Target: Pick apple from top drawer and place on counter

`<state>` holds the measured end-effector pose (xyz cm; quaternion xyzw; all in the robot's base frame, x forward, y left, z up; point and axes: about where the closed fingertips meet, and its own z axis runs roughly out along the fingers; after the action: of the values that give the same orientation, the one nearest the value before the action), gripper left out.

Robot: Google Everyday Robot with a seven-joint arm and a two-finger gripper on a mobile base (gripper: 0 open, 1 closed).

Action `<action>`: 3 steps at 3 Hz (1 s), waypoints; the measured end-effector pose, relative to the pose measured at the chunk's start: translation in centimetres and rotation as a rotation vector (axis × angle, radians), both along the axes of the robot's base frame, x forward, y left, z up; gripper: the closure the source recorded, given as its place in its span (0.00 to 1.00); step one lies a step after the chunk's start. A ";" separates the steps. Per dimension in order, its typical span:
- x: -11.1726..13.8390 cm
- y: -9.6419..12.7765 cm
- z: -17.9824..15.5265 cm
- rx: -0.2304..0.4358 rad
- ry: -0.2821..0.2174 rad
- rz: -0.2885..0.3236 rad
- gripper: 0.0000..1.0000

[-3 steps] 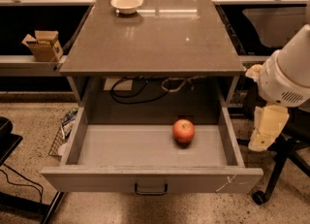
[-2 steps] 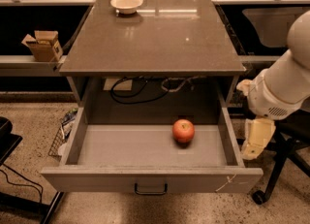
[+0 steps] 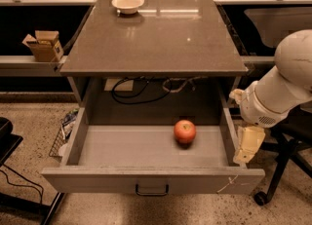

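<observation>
View from above and in front of a cabinet. The top drawer (image 3: 97, 182) is pulled fully out toward the viewer. Its grey front panel carries a small dark handle (image 3: 152, 190) at the centre and pale scratches (image 3: 228, 185) at the right-hand corner. The apple (image 3: 185, 131), red-orange, rests on the drawer floor right of centre and toward the back, near the right wall but apart from it. Nothing touches it. The counter (image 3: 156, 39), a glossy brown-grey slab, overhangs the rear of the drawer. A white shallow bowl (image 3: 127, 3) stands at its far left edge.

The robot arm (image 3: 282, 87), white and rounded, enters from the right. Its gripper (image 3: 249, 143) (a cream-coloured piece pointing downward) hangs outside the drawer, just beside the right wall near the front corner, well apart from the apple. Whether it is spread or pressed together cannot be told, and it holds nothing visible.

Dark cables (image 3: 131, 90) loop in the recess behind the drawer. An open cardboard box (image 3: 44, 45) sits on a shelf to the left of the counter. A castor (image 3: 261, 198) of a dark chair rests on the speckled floor below the arm.
</observation>
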<state>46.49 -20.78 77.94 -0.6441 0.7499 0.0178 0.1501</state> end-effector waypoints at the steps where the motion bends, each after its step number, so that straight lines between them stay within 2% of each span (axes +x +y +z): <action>1: 1.9 2.4 -2.6 0.070 0.019 0.035 0.00; 3: 6.1 5.9 -7.7 0.147 -0.011 0.063 0.00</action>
<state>52.60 -14.86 70.28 -0.6548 0.7249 0.0741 0.2005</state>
